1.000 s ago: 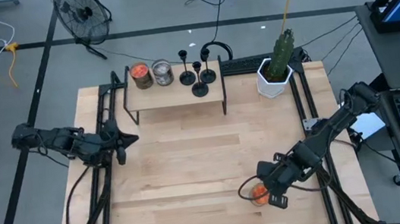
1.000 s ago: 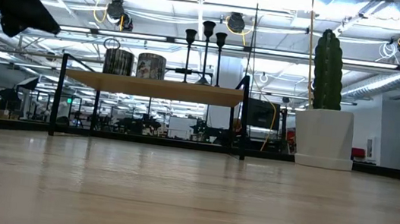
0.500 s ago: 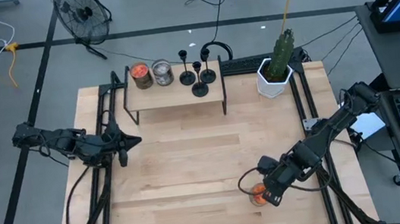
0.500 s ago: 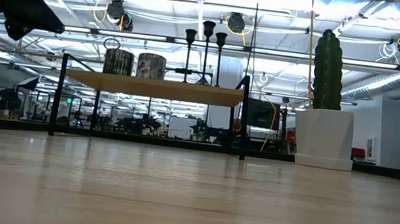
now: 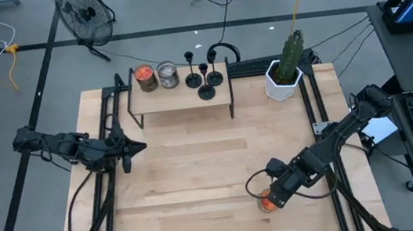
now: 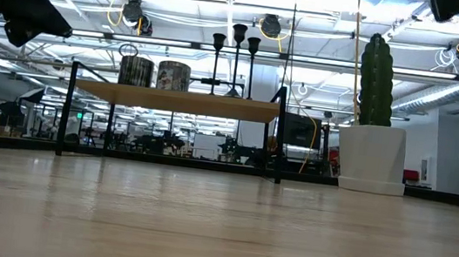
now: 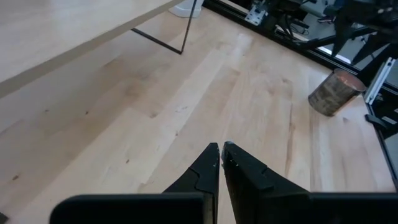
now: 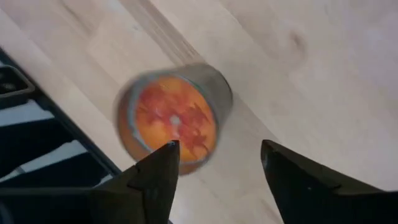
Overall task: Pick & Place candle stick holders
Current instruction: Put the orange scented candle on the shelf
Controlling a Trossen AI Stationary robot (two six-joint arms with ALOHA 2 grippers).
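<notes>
Three black candle stick holders [image 5: 204, 79] stand on their round bases at the right end of a low wooden shelf [image 5: 180, 93] near the table's far edge; the low view shows their stems and cups [image 6: 236, 50] upright. My right gripper [image 5: 270, 199] hovers open at the near right of the table, over a jar with an orange top [image 8: 174, 118], which stands on the wood just past the spread fingers. My left gripper [image 5: 136, 146] hangs shut [image 7: 221, 149] over the table's left side and holds nothing.
An orange-filled jar [image 5: 145, 77] and a silver can [image 5: 168, 75] share the shelf's left end. A potted cactus [image 5: 285, 65] stands at the far right corner. Bare wood lies between the shelf and the near edge. Black frame rails [image 5: 318, 110] line both table sides.
My right gripper has opened above the orange-topped jar at the near right and shifted slightly toward the table's left. The jar stays standing on the table.
</notes>
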